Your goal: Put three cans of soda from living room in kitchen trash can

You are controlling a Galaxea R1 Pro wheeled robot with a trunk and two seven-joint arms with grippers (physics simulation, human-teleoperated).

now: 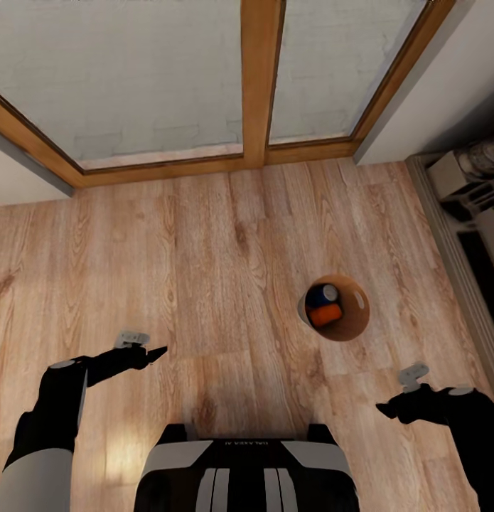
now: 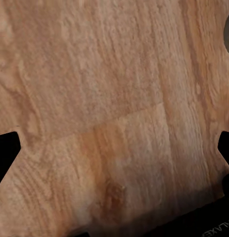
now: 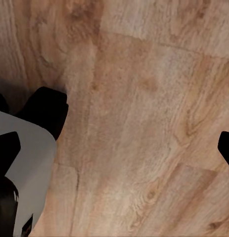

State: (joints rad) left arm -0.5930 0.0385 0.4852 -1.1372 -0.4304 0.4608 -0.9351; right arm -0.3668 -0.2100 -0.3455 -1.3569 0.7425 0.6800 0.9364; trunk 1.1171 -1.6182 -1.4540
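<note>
The tash can (image 1: 355, 313), a small round bucket with a tan inside, stands on the wood plank floor ahead and to my right. Inside it lie a blue can of soda (image 1: 323, 294) with a grey metal top and an orange can of soda (image 1: 325, 315) beside it. My left gripper (image 1: 153, 353) hovers over bare floor, well to the left of the bucket; its fingertips (image 2: 5, 153) stand wide apart and hold nothing. My right gripper (image 1: 384, 409) hangs just short of the bucket on the near right, open and empty, its fingertips (image 3: 227, 148) spread over the planks.
Wood-framed glass doors (image 1: 257, 78) close off the far side. A white wall (image 1: 446, 78) and grey blocky fixtures (image 1: 467, 185) run along the right. My own base (image 1: 239, 462) is at the near edge, and its white body (image 3: 25, 163) appears in the right wrist view.
</note>
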